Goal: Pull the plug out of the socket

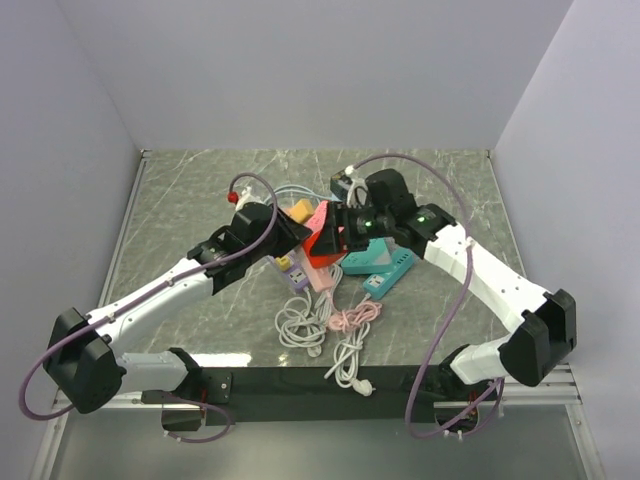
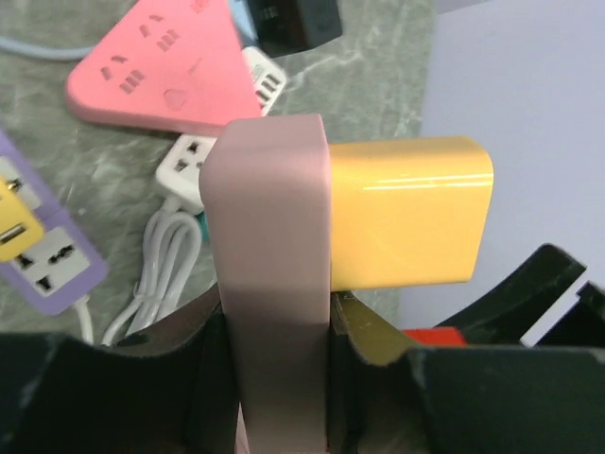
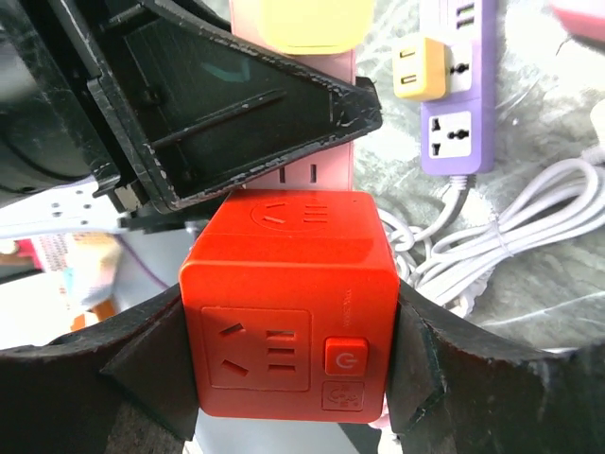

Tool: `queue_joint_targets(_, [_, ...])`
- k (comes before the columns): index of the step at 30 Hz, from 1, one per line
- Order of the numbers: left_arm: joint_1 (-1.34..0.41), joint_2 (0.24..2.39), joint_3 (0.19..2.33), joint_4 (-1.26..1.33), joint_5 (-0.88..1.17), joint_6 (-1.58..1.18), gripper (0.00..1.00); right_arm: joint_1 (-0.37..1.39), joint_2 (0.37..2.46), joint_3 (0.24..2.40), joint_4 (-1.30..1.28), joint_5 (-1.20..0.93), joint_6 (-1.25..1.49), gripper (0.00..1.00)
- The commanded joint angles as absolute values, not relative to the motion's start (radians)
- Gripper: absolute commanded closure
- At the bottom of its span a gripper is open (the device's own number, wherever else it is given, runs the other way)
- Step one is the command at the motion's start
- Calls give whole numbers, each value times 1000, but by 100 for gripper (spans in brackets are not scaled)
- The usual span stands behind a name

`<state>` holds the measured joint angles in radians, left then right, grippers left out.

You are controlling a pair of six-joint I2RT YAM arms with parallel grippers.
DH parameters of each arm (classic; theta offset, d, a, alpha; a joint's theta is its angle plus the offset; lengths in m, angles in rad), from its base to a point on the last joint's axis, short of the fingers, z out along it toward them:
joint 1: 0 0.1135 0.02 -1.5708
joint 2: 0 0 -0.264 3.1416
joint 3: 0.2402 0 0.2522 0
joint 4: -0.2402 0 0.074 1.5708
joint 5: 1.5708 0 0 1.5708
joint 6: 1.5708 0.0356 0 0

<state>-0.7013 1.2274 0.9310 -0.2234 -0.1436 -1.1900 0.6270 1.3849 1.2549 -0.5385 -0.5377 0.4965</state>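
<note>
At centre left of the top view, the left gripper (image 2: 279, 340) is clamped across the two faces of the pink power strip (image 2: 269, 236), which appears raised off the table (image 1: 200, 180); how firm that hold is cannot be judged. Hazard one: the fingers bear on smooth plastic near one end, so a pull may make the strip slide or pivot in the claw. Just to the right, a yellow adapter (image 2: 406, 213) sits in the same strip, close beside one finger; any shift of the grip risks knocking it. Further right, at frame centre, the task's plug, a red cube plug (image 3: 288, 303), is seated in the strip and gripped on both sides by the right gripper (image 3: 288, 364). Hazard two: a pull off the prong axis would likely bind the pins. Hazard three: the strip's trailing lead may drag the white cables (image 3: 510, 236) and purple strip (image 3: 458, 85) lower left.
</note>
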Motion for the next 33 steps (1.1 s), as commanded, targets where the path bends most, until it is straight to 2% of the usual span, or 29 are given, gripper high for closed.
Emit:
queue_joint_targets(1, [-693,1181,890,-321,-178,-1063,100,444,1259,1334,-535,-498,457,100])
queue_joint_targets(6, [-680,1175,877,-314,-166,-1023,100,313,1227,1365,-548,-633,430,100])
queue_joint_targets(8, [-677,1187,891,-318,-149,-1005,100,302,1247,1406,-619,-606,397,100])
queue_joint_targets(11, [-672,1193,928,-313,-112,-989,100,295,1256,1440,-705,-470,357,100])
queue_joint_targets(15, [-672,1189,1035,-314,-9,-971,100,227,1296,1474,-852,54,403,100])
queue_joint_targets(18, [-672,1186,1158,-331,90,-976,100,135,1356,1462,-943,300,466,100])
queue_joint_targets(25, [-661,1143,1420,-344,201,-1009,100,-84,1419,1330,-934,436,552,100])
queue_joint_targets(33, [-569,1083,1618,-552,101,-887,100,-192,1627,1370,-985,469,640,100])
